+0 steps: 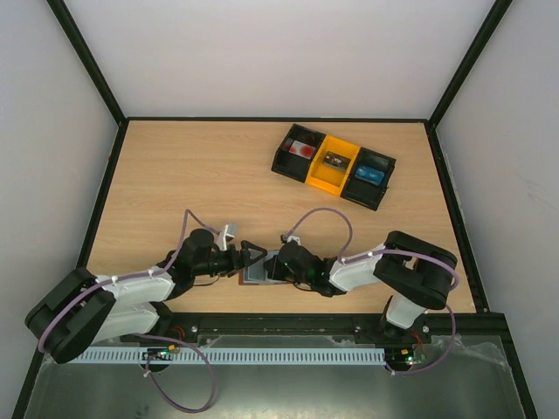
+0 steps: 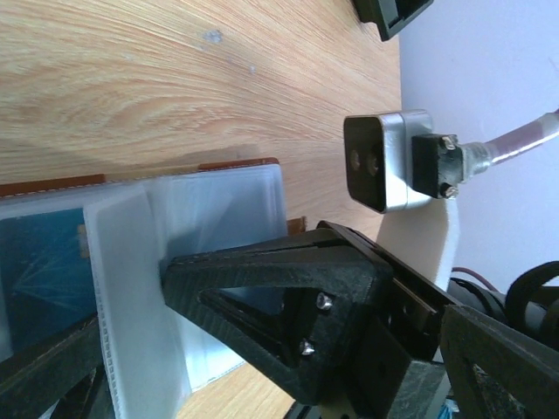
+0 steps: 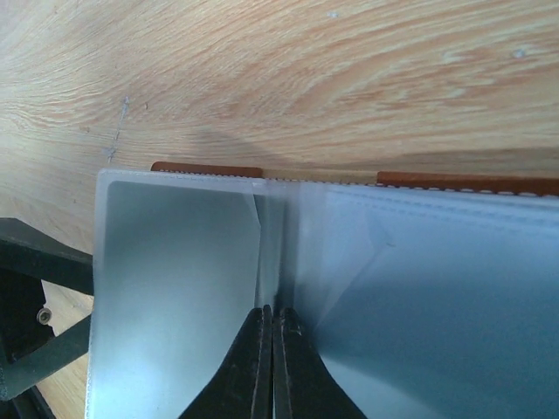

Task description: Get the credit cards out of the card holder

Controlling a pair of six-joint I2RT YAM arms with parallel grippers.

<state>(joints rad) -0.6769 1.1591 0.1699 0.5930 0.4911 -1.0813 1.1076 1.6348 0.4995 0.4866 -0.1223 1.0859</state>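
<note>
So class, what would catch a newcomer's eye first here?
At the near edge of the table, the left gripper stands wide open over the open card holder while the right gripper is shut at the fold of its clear sleeves. Far right sits a black-and-yellow tray.

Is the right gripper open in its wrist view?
No, the right gripper is shut, fingers pressed together over the card holder.

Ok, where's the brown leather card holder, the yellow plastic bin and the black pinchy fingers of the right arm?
brown leather card holder (image 3: 207, 169): right wrist view, on its brown edge.
yellow plastic bin (image 1: 323, 183): top view, on its near wall.
right gripper (image 3: 272, 312): right wrist view, between its shut black fingertips.
</note>
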